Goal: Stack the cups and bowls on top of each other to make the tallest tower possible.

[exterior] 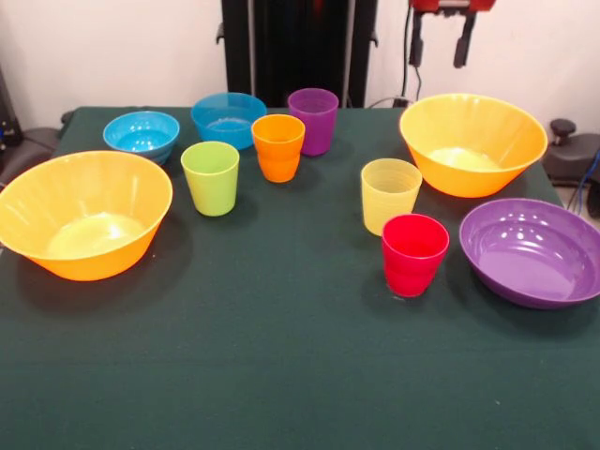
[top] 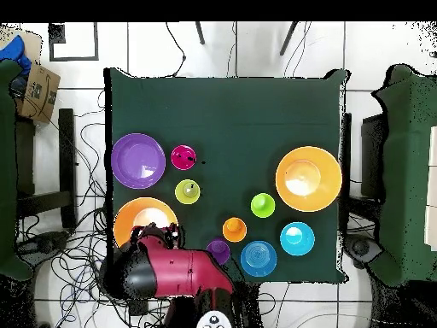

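No stacking is begun: every cup and bowl stands singly on the bench (exterior: 281, 375), the end effector (exterior: 439, 42) hangs raised, fingers apart and empty, above an orange bowl (exterior: 472, 143), likely needing descent first.

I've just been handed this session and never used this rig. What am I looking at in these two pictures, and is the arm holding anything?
It is one red and black robot arm at a green-clothed table. The front view faces the robot across the table; only its gripper shows at the top, held high and empty. The overhead view looks straight down, with the robot's base at the bottom. On the cloth stand five cups, red, yellow, lime, orange and purple, and five bowls: two big orange, one purple, two blue. Nothing is stacked yet.
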Motion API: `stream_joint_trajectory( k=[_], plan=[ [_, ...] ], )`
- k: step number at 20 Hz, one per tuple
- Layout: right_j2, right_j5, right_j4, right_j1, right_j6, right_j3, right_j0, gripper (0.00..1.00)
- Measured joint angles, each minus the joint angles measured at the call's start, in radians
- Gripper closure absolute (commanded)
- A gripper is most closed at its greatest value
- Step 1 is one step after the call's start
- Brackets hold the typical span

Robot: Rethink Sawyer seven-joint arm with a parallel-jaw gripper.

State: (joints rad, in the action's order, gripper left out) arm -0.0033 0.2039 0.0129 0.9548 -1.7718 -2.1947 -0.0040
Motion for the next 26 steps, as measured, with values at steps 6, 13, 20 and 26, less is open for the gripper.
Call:
stream_joint_trajectory(
  k=[6,13,20,26],
  plan=[
    [-0.002,-0.01,0.0,-0.059,0.0,0.0,-0.011,0.0],
    [-0.002,-0.011,-0.03,-0.1,0.0,0.001,-0.055,0.0],
    [-0.001,-0.011,-0.056,-0.098,0.0,0.001,-0.112,0.0],
    [0.002,-0.011,-0.085,-0.104,0.0,0.013,-0.166,0.0]
  ],
)
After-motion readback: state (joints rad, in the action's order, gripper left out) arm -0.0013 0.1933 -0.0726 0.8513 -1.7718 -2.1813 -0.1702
